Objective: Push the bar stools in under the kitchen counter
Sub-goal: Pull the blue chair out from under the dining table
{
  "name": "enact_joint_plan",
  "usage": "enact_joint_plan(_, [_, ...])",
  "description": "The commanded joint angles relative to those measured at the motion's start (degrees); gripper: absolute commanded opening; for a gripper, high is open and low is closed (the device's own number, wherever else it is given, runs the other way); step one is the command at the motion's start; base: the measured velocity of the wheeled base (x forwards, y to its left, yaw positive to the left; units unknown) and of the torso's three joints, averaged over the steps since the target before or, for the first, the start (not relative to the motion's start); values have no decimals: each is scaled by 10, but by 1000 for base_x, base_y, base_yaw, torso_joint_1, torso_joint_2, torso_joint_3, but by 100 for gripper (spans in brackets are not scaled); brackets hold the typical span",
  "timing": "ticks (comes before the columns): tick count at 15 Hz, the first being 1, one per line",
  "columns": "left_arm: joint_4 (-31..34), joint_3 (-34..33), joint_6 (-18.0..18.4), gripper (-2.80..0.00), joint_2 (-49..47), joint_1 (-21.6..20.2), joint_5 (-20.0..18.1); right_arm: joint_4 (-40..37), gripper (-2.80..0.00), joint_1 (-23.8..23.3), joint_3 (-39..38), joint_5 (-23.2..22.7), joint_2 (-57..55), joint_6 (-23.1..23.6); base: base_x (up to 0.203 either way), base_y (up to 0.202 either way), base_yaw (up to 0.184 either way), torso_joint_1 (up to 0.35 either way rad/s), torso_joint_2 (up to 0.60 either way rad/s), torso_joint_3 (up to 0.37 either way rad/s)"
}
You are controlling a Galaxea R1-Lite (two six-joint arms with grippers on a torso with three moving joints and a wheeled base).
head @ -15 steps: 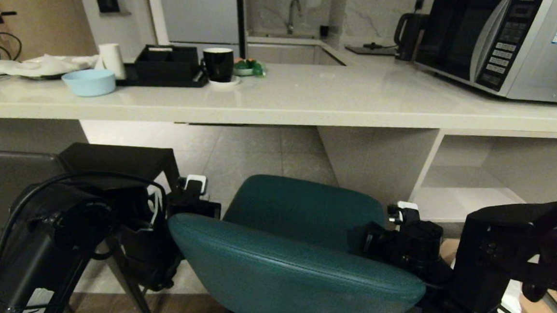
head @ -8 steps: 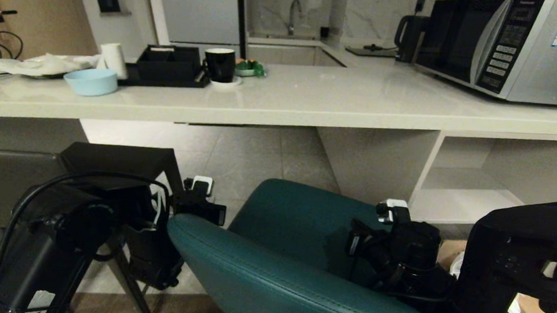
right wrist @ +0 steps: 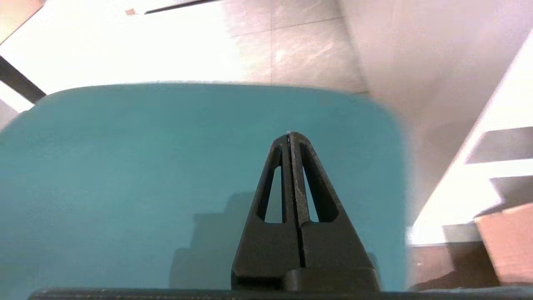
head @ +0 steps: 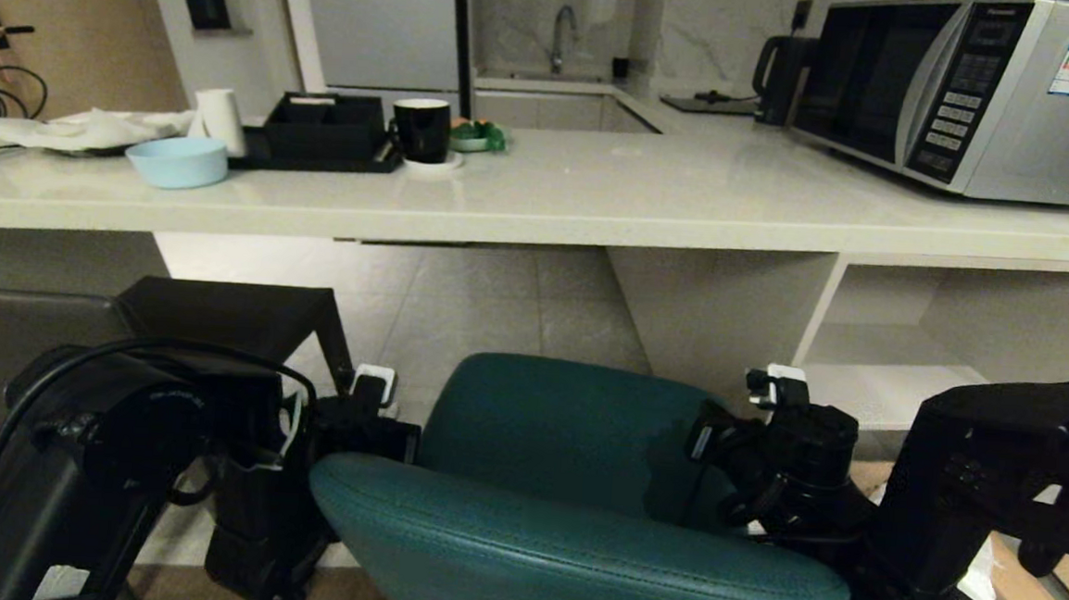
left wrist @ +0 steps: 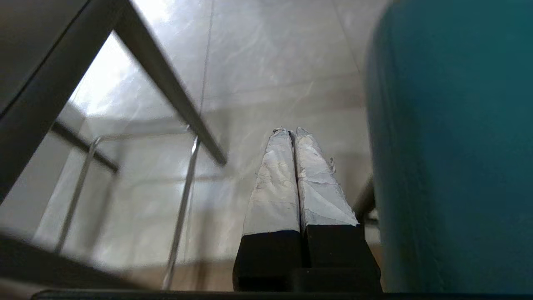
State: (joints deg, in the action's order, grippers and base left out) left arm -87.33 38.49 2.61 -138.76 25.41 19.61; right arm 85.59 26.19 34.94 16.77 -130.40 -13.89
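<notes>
The teal bar stool (head: 573,432) stands right in front of me, its curved backrest (head: 574,562) nearest and its seat facing the opening under the kitchen counter (head: 596,202). The dark grey-brown stool (head: 227,314) stands to its left, partly behind my left arm. My left gripper (left wrist: 291,132) is shut and empty, pointing down between the two stools, close beside the teal stool's side (left wrist: 449,146) and near the dark stool's leg (left wrist: 166,83). My right gripper (right wrist: 290,135) is shut and empty, just above the teal seat (right wrist: 166,166) near its right edge.
On the counter are a microwave (head: 965,94), a kettle (head: 781,65), a black mug (head: 421,129), a black tray (head: 322,129) and a blue bowl (head: 177,161). Tiled floor (head: 460,295) shows under the slab; open white shelves (head: 892,377) and a cardboard box (head: 1036,590) lie to the right.
The teal stool's backrest now sits lower and more level in the head view. My left arm has sunk lower beside it. My right gripper swung slightly left, then back.
</notes>
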Motion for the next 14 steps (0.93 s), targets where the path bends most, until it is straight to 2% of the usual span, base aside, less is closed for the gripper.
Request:
enact_joint_plan(1, [-3,-51,-1,-280,17,16,1,-13,-280,-5,26,0,-19,-1,0,0,0,0,0,0])
enact_joint_plan(4, [-3,-93,-8,-280,39,21,4,-35,-280,-8,55,1,-27,-1,0,0,0,0,0,0])
enact_joint_plan(6, [-3,-96,-17,-280,42,27,17,-43,-280,-7,64,1,-30,-1,0,0,0,0,0,0])
enact_joint_plan(10, [-3,-88,-18,-280,30,28,18,-42,-280,-6,60,2,-32,-2,0,0,0,0,0,0])
enact_joint_plan(14, [-3,-84,-18,-280,25,33,20,-41,-280,-9,63,2,-36,-3,-173,0,-1,8,0,3])
